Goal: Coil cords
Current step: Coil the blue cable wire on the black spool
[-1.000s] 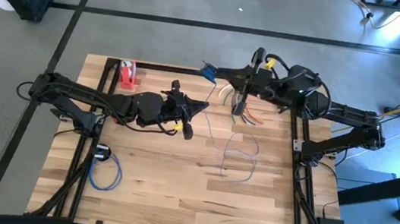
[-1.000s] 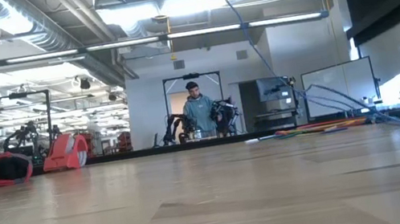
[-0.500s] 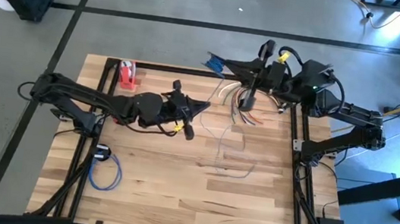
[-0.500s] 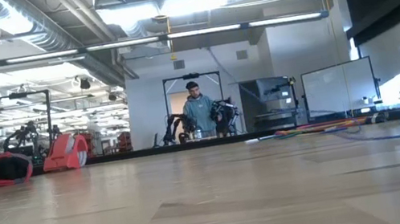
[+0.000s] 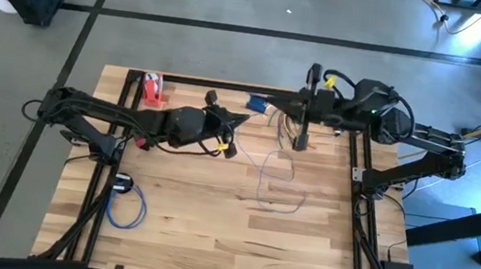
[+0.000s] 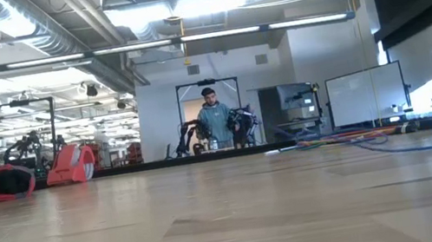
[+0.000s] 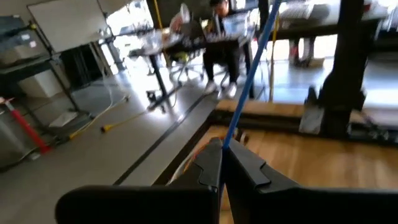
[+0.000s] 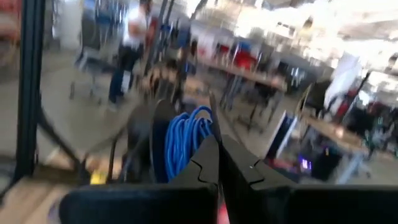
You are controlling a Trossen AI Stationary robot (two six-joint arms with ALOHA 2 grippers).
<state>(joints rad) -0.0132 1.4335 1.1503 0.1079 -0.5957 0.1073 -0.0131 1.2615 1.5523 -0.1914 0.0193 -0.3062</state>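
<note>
Beyond my jaws lay what looked like a robotics lab: exposed ceiling ducts (image 6: pixel 49 17), other robot rigs (image 6: pixel 23 149), workbenches (image 7: pixel 186 46).

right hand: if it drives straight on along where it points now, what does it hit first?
Nothing close in its path: the bunched blue cord is already carried at the shut fingertips of the right hand. The left hand, shut on that cord, is close by.

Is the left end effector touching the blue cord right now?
Touching. The left wrist view shows the left end effector shut on the blue cord, which runs taut out from between its fingertips.
</note>
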